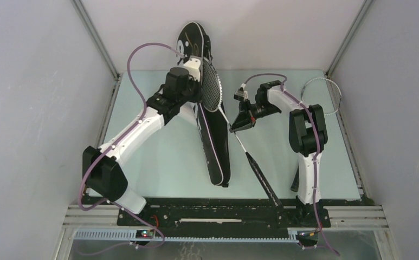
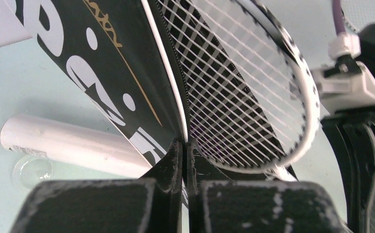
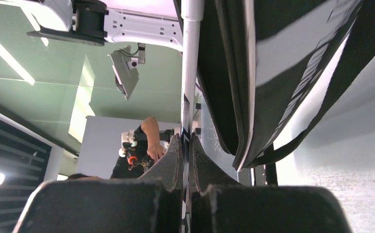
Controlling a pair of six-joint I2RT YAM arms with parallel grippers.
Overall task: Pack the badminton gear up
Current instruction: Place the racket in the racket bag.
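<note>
Racquet (image 1: pixel 253 168): handle toward near edge, head angled into bag (image 1: pixel 216 162) mouth at worktop centre. Right jaws clamped on shaft, steering insertion. Left jaws clamped on bag flap edge, lifting it, apparently to keep mouth open. Tube (image 2: pixel 73 143) on worktop beside bag. Second racquet (image 1: pixel 321 79) at far-right corner, unpacked.

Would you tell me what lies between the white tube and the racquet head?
The black bag stands between the tube and the racquet head, shown in the left wrist view.
</note>
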